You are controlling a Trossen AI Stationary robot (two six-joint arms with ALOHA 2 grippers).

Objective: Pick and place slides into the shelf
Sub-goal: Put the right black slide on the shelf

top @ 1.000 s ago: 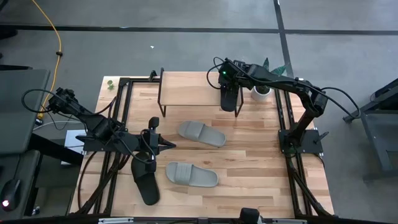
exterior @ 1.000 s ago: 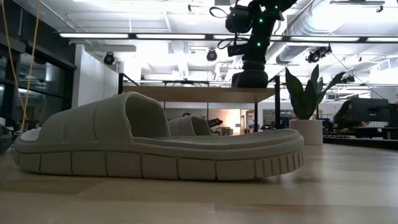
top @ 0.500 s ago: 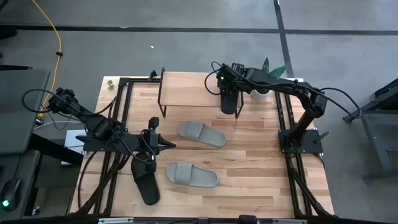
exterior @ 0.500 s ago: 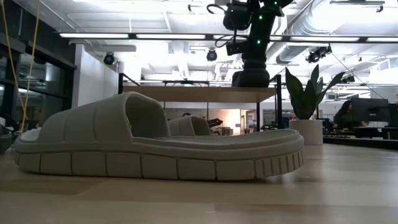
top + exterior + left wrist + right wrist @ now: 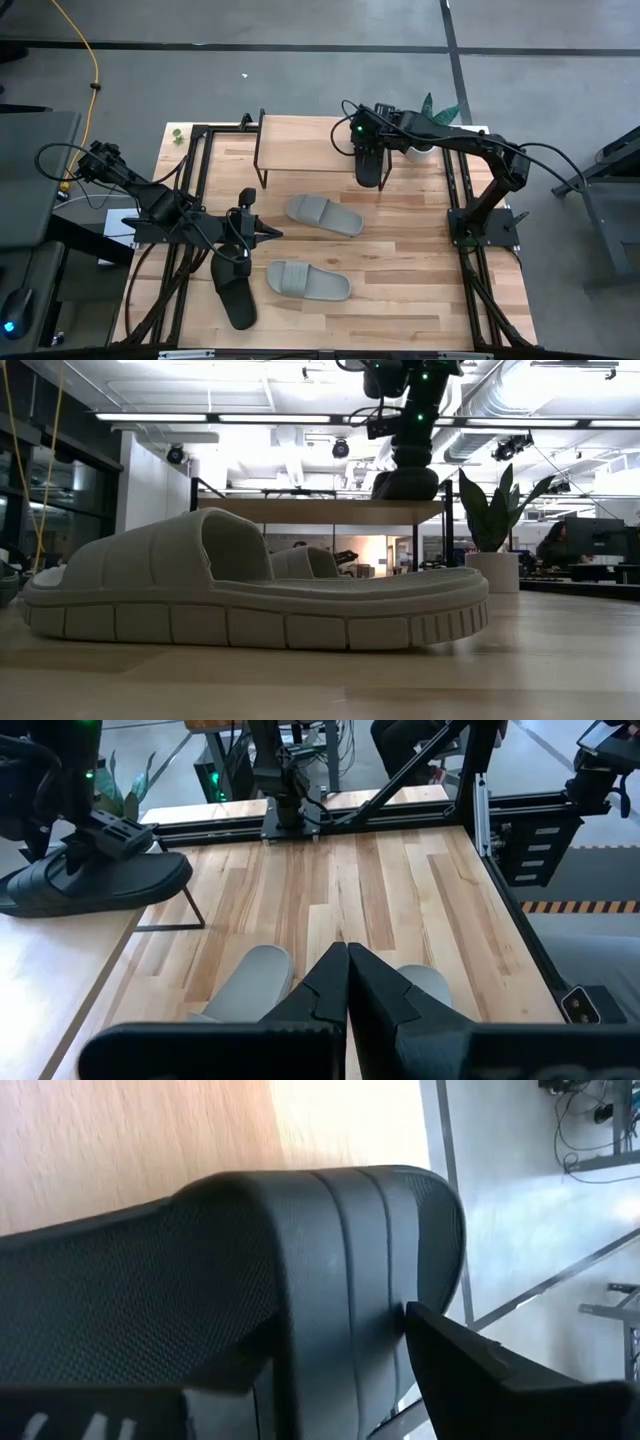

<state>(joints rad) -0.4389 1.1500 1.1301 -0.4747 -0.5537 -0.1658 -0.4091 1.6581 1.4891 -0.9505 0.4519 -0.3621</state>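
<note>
Right gripper (image 5: 367,163) clamps a black slide (image 5: 369,168) on the shelf (image 5: 300,140), jaws gripping its strap. Left gripper (image 5: 262,233) sits over the worktop (image 5: 400,260), jaws pressed together.

Shelf (image 5: 300,138) board bare left of black slide (image 5: 369,165) at right end, right gripper (image 5: 366,150) over it. Two grey slides (image 5: 324,215) block table centre; open lane of bare wood between them. Potted plant (image 5: 420,148) crowds shelf's right end.
</note>
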